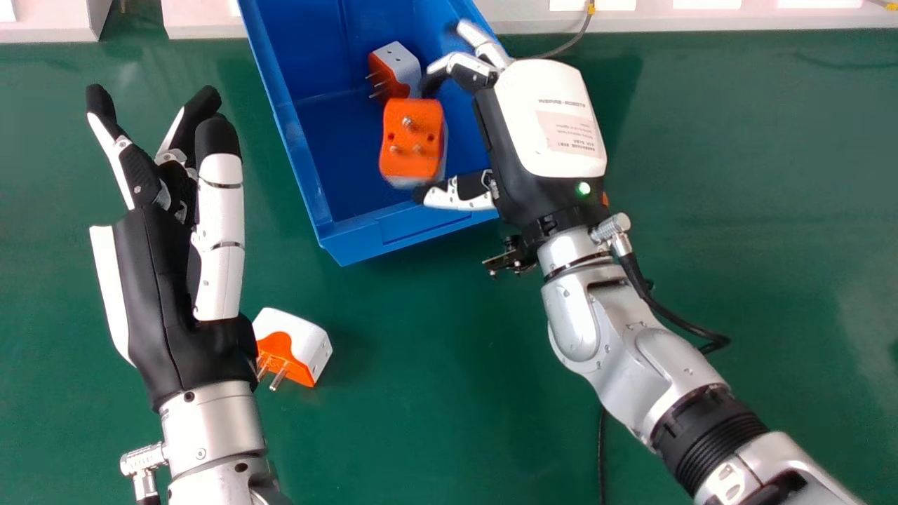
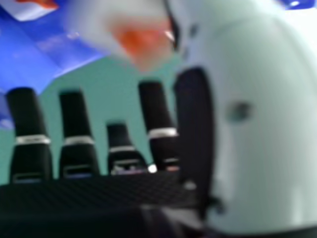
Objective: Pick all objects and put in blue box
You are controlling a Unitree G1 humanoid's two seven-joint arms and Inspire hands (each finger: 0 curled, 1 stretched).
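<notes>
The table (image 1: 435,393) was green; your right hand (image 1: 544,126) slanted over the box (image 1: 379,242), fingers and thumb apart; your left hand (image 1: 158,294) pointed forward, fingers extended.

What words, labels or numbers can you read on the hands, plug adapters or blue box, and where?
Right hand, back: one short line of small print, left unquoted.
Sticker on the same back: several lines, too small to read.
Adapter on the table: nothing I can make out.
Farther adapter and blurred nearer adapter: none readable.
Blue box: none seen.
Left hand: none seen.
</notes>
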